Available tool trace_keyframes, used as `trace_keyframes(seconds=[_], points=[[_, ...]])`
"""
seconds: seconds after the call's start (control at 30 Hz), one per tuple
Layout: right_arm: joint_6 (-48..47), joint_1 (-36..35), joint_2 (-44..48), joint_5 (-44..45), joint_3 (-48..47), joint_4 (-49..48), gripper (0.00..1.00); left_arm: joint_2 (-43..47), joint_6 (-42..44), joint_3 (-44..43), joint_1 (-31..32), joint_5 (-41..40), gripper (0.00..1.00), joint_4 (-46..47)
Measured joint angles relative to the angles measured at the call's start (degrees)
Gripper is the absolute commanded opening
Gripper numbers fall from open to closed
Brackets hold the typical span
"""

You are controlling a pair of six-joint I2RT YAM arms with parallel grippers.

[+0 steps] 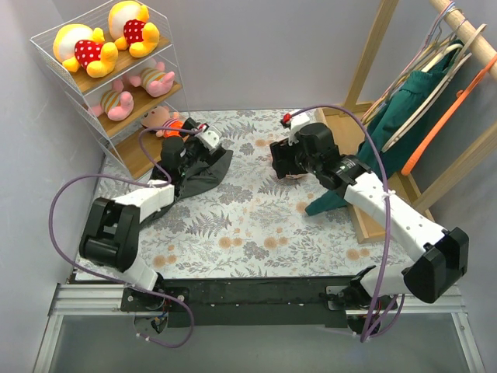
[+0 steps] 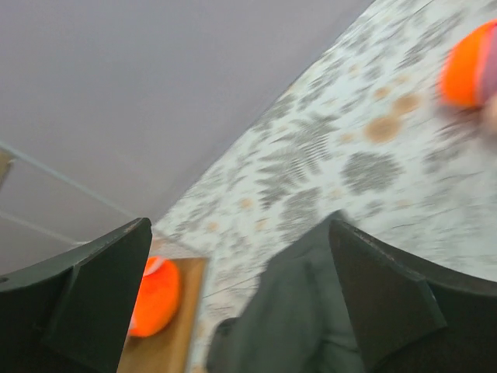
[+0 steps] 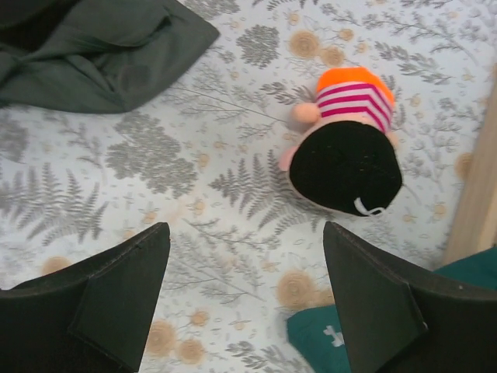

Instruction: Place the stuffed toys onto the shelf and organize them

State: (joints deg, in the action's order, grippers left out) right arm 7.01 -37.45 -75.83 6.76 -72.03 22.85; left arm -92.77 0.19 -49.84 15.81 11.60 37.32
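Pink-striped doll [image 3: 345, 144], orange end, black head

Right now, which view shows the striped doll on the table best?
Right wrist: the doll lies whole and sharp ahead of the right gripper. Top external hides most of it beneath the right arm. Left wrist catches only a blurred orange patch, probably this doll.

grey cloth [image 1: 203, 172], teal garment [image 1: 404, 109], wooden rack [image 1: 373, 54]

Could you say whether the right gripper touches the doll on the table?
Apart: right wrist view shows tablecloth between the right gripper and the doll.
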Motion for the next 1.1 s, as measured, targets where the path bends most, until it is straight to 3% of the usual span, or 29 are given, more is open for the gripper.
trace_keyframes(seconds=[0.2, 0.43, 0.77, 0.9, 0.93, 1.0, 1.1], points=[[-13.1, 0.0, -3.0, 6.7, 4.0, -3.7, 0.89, 9.3, -23.5, -0.2, 0.7, 13.0, 0.98, -7.8], [-28.4, 0.0, -10.4, 12.5, 8.3, -9.6, 0.91, 13.0, -45.8, -3.1, 0.6, 22.9, 0.98, -16.3], [-46.2, 0.0, -21.4, 20.3, 13.7, -22.6, 0.89, 16.4, -62.9, -2.9, -2.7, 27.9, 0.98, -18.7], [-50.8, 0.0, -26.0, 23.0, 13.7, -26.8, 0.72, 20.8, -64.2, -0.4, -2.9, 27.7, 0.98, -18.5], [-51.5, 0.0, -26.8, 23.8, 13.6, -27.5, 0.48, 22.4, -64.2, 0.8, -2.9, 27.3, 0.98, -18.2], [-53.3, 0.0, -27.9, 25.3, 13.6, -28.7, 0.27, 25.8, -63.8, 4.0, -2.7, 26.3, 0.98, -17.8], [-53.4, 0.0, -28.4, 26.3, 13.1, -29.4, 0.17, 28.5, -62.7, 6.6, -2.3, 24.2, 0.98, -17.6]])
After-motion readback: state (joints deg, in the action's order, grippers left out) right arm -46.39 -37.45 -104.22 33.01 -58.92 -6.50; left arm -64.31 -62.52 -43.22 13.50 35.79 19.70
